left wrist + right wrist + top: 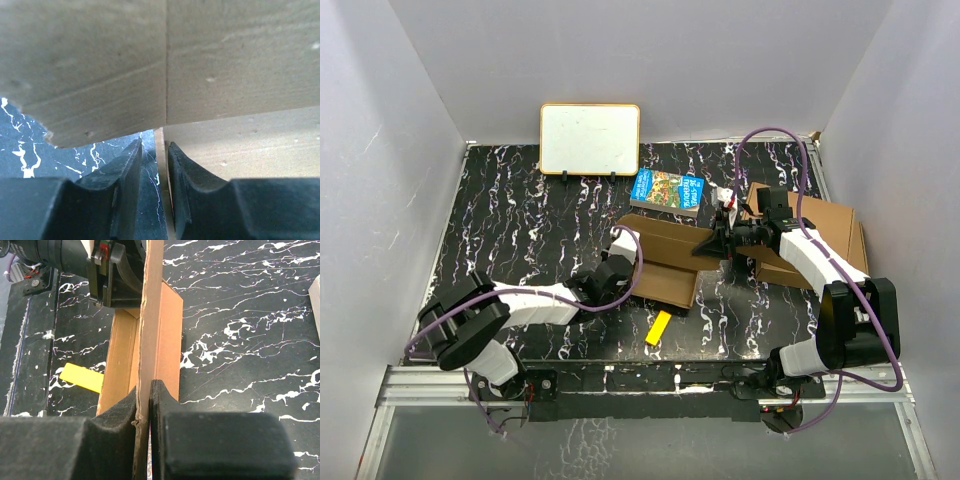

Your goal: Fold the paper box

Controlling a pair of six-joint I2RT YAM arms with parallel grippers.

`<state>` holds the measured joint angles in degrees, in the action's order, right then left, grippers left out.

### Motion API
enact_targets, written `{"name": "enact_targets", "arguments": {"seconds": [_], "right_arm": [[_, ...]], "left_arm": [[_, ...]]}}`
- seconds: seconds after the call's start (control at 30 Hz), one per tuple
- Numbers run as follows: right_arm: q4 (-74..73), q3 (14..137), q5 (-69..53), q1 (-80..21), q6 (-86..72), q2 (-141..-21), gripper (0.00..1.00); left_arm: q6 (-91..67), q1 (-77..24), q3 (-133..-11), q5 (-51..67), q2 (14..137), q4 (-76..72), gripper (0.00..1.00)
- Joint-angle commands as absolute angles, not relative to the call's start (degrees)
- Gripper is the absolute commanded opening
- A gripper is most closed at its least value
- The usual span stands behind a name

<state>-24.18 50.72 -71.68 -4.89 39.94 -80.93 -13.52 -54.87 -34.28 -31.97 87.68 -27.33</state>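
R gripper jaws clamped on paper box panel; L gripper jaws straddle an edge, grip unclear. Cardboard looks light, stiff: hold near folds.

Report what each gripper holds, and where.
Right gripper pinches the box by an upright panel's edge. Left gripper straddles a box edge; grip unclear.

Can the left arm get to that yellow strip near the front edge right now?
Probably yes: the left gripper only straddles a wall of the paper box and would have to back off first. The yellow strip itself lies uncovered on the table beside the box.
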Motion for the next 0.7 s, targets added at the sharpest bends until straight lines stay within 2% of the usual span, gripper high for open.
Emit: {"name": "enact_targets", "arguments": {"seconds": [0.0, 0.23, 0.67], "right_arm": [[-22.3, 50.3, -73.0, -4.9, 40.5, -80.1, 0.08], [-22.2, 50.1, -72.8, -5.0, 40.6, -80.1, 0.08], [-22.1, 50.2, -72.7, -5.1, 40.6, -80.2, 0.08]], "left_arm": [[-15.2, -54.7, -34.8, -31.2, 83.0, -25.1, 0.28], [-18.6, -54.6, -36.1, -29.4, 80.8, -21.4, 0.37], [-22.3, -54.7, -38.7, -30.1, 83.9, -14.2, 0.39]]}}
